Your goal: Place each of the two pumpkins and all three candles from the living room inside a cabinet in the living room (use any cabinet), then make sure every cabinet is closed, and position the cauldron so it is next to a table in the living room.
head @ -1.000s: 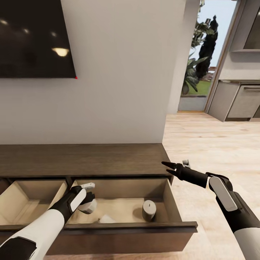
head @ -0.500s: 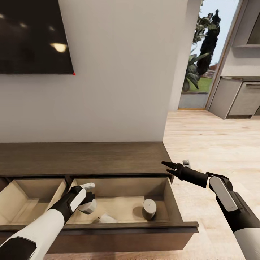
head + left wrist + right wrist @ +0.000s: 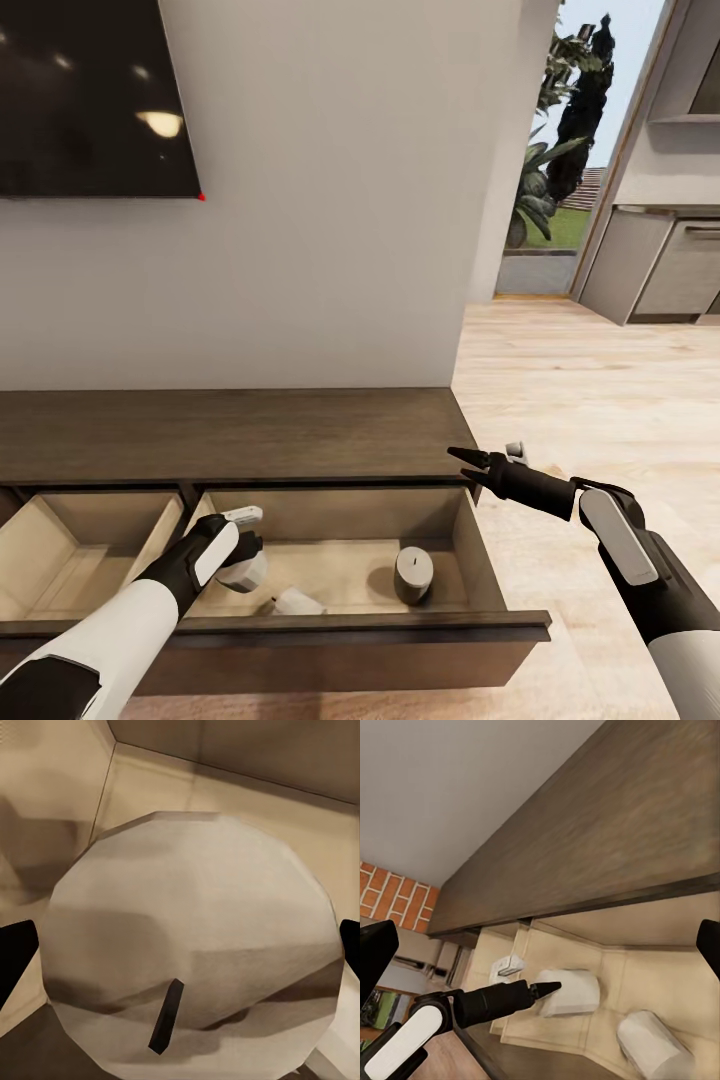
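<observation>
Candle point(image 3: 243, 572) held over the open cabinet point(image 3: 330, 640) drawer, not yet let go.

The left gripper point(image 3: 243, 560) hangs inside the right-hand open drawer, its fingers pinching a beige-grey candle just above the pale floor; the left wrist view shows its round top and dark wick close up, a black fingertip at each side. Over the last second only the head camera drifts slightly; arm and candle stay put. A second candle point(image 3: 413, 577) stands upright in the same drawer, and a third point(image 3: 296, 603) lies tipped on its side near the front. The right gripper point(image 3: 468, 468) hovers by the drawer's right corner, fingers spread, holding nothing. Release likely comes next; the drawers are still open.
</observation>
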